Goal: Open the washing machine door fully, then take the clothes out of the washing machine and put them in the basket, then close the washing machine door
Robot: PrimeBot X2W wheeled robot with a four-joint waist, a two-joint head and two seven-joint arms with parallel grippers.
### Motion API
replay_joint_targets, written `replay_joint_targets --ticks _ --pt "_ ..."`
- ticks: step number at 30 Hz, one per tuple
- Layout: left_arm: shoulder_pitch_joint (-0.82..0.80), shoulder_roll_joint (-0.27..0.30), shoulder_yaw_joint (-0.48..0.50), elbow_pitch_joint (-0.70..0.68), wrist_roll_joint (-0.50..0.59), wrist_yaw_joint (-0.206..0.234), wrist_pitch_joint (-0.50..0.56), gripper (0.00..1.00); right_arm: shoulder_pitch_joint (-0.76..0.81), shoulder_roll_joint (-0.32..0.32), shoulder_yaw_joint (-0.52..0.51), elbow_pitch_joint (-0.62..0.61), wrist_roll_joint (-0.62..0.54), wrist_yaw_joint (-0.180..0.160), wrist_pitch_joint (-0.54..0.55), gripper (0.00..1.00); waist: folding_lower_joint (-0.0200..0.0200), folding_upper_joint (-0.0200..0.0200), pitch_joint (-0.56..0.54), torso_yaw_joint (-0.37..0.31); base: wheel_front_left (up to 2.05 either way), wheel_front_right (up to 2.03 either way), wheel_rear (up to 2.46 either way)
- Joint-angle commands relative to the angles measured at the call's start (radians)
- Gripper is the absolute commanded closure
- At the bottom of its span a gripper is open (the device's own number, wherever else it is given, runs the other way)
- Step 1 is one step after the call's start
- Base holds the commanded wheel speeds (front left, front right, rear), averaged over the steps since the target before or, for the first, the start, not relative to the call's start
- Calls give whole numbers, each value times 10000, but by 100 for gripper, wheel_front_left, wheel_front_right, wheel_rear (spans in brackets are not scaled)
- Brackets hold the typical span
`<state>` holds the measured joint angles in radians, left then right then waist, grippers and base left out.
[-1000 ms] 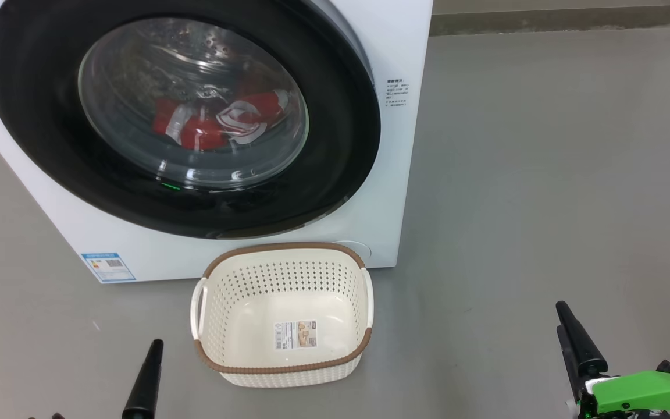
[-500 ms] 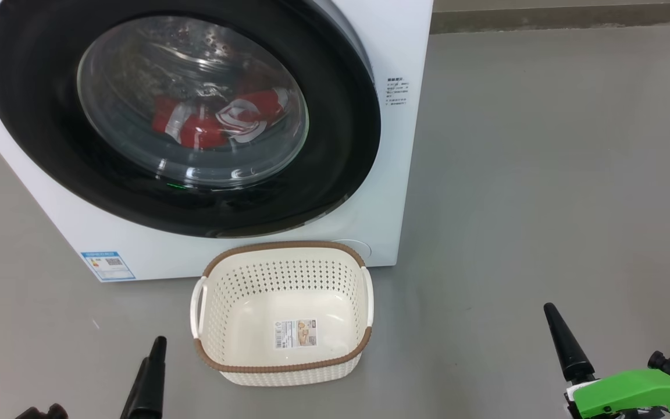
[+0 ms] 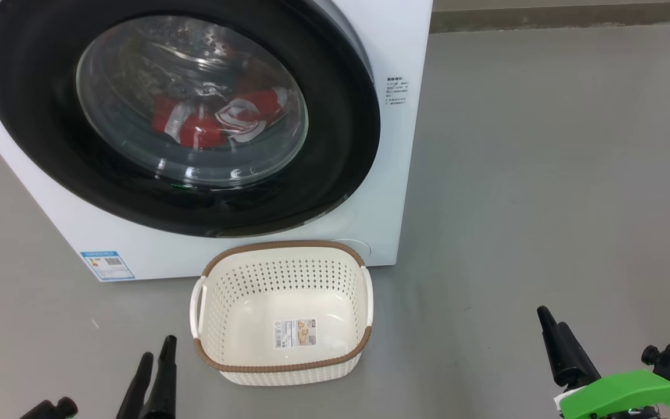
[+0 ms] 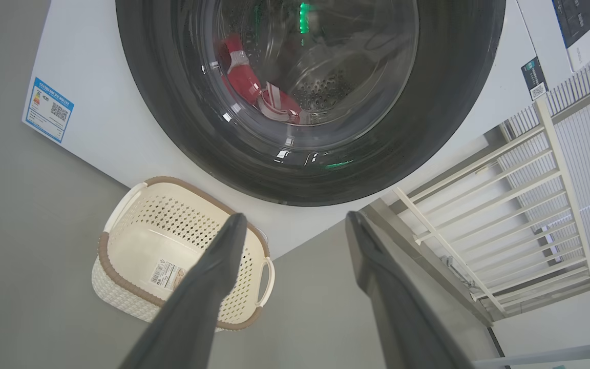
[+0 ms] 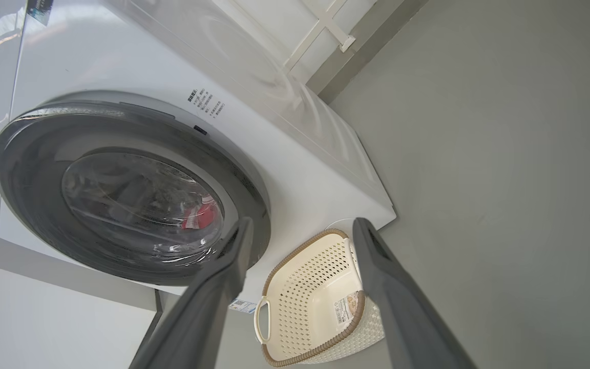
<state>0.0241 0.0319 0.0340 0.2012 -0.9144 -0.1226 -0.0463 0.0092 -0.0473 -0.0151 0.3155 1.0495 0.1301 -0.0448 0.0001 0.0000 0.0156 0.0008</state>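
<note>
Both grippers have shifted in the head view since a second ago: your left gripper (image 3: 159, 347) now shows two dark fingers at the lower left where one showed before, and your right gripper (image 3: 550, 319) has slid a little left and lower at the lower right.

You have the washing machine door (image 3: 335, 145) lying against the front of the washing machine (image 3: 393, 192), not swung out. Through its clear window you can see the clothes (image 3: 195, 131), red with white trim, bunched low in the steel drum. A blue label (image 3: 107, 265) sits at the machine's lower left corner.

Right in front of the machine, on the grey floor (image 3: 544, 174), stands the basket (image 3: 288, 250), upright, with only a sticker (image 3: 296, 334) on its bottom.

Each wrist view shows you that arm's fingers spread wide with nothing between them. Neither gripper touches the door or the basket. A green part (image 3: 620, 393) sits behind your right gripper's fingers.
</note>
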Motion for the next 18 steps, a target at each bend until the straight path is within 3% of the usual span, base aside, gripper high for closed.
replay_joint_targets --ticks 1,18 --pt "-59 164 109 -356 418 35 -130 0 -94 -156 118 -313 -374 3 -158 0 -1 0 10 -2 0 0 0" --pt "122 375 -299 -739 2580 358 -603 0 53 -213 329 -276 -2696 3 -628 0 -1 0 30 -11 0 0 0"
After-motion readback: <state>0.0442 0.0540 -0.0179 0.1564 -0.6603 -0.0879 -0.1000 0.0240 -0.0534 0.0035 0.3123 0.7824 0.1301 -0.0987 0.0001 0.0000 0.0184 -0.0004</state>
